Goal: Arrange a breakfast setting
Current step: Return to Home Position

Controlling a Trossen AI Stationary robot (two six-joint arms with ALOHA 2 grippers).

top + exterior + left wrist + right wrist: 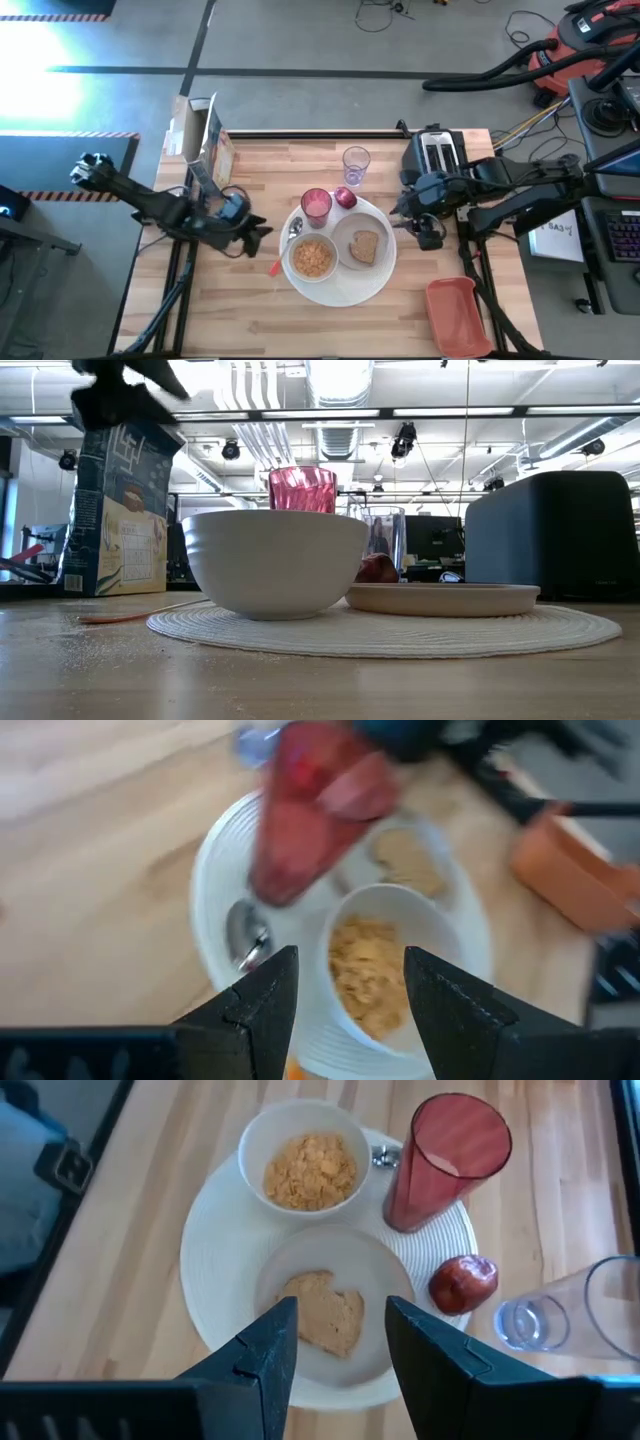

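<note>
One round white woven placemat (347, 289), cereal-filled bowl (313, 258)

On your wooden table (200, 310), the round white placemat (345, 290) lies between the two arms. On it you have the white bowl (292, 262), filled with cereal flakes. Beside it is the small plate (347, 232) carrying the toast slice (364, 246). The pink cup (316, 205) and red fruit (345, 198) stand at the mat's far edge, and the metal spoon (293, 230) lies near its left edge. The left gripper (258, 232) hovers just off the mat's left side. The right gripper (405, 215) is just off its right side, near the toaster (437, 152).
</note>
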